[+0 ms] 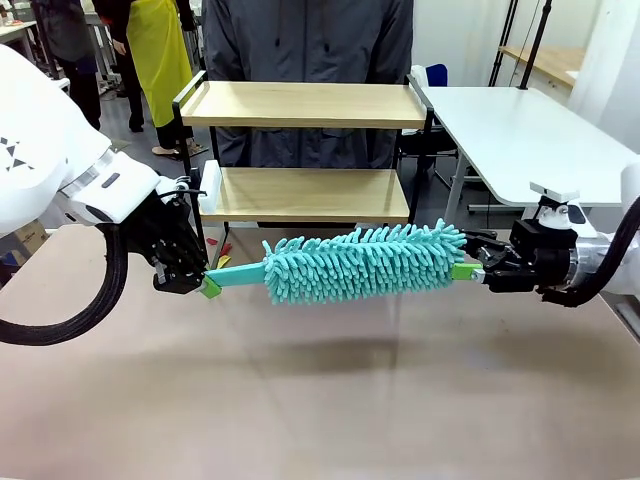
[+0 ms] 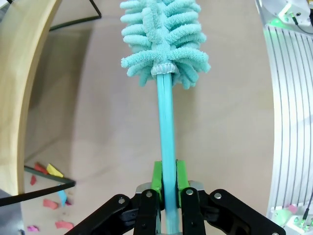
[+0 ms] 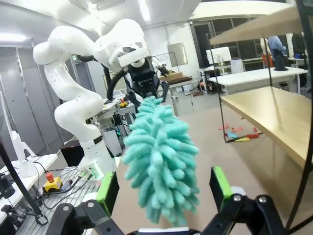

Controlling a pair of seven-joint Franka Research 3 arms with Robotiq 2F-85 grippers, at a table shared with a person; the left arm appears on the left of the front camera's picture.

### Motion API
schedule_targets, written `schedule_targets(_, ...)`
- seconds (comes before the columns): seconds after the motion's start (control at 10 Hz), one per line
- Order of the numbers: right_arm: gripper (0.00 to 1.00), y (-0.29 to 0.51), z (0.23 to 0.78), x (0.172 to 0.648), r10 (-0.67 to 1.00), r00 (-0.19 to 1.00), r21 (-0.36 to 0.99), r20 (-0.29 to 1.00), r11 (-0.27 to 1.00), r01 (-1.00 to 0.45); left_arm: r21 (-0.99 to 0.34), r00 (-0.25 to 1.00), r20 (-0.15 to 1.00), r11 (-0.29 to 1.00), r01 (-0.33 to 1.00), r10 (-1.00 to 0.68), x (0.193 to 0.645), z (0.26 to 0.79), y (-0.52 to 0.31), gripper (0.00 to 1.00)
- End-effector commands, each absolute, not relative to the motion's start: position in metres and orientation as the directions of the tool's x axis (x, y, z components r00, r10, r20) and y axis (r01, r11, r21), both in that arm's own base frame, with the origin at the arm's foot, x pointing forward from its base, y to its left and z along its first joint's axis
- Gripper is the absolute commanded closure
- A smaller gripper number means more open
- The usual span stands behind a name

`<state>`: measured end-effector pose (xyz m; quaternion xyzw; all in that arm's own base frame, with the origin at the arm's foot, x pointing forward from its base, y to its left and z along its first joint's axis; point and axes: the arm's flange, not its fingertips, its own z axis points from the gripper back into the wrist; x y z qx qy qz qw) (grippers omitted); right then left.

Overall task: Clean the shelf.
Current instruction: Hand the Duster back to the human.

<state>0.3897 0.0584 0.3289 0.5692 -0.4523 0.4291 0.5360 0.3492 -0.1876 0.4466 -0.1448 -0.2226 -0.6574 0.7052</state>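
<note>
Left gripper: I've got its green pads clamped tight on the teal handle of the duster, pinching it from both sides near the handle's end.
Duster: I see it held roughly level above the table, fluffy teal head pointing toward my right arm, handle toward my left.
Right gripper: I'm seeing its jaws spread wide, one green pad on each side of the duster's fluffy tip; the head sits between them, and I can't tell whether the pads touch the fibres.
Shelf: it stands at the far side of the table, behind the duster, upright on its black legs, with two light wooden boards one over the other. I see nothing lying on either board.
Duster versus shelf: from the front the head sits just below the lower board's front edge, on my side of it; I can't tell whether they touch.
Person: standing right behind the shelf in a dark jacket.
Table: plain brownish top under both arms.
Table bits: small coloured scraps lying near the shelf's foot.
</note>
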Motion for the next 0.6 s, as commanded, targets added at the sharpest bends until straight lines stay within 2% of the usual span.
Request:
schedule_targets(0.0,0.0,0.068,0.332,0.383,-0.092,0.195,0.192,0.977,-0.037,-0.981,0.084,0.04,0.515,0.096,0.992,-0.856,0.349,0.446,-0.187,0.87)
schedule_targets(0.5,0.0,0.113,0.332,0.387,-0.044,0.197,0.193,0.979,-0.083,-0.978,0.084,0.04,0.515,0.096,0.992,-0.856,0.349,0.446,-0.187,0.87)
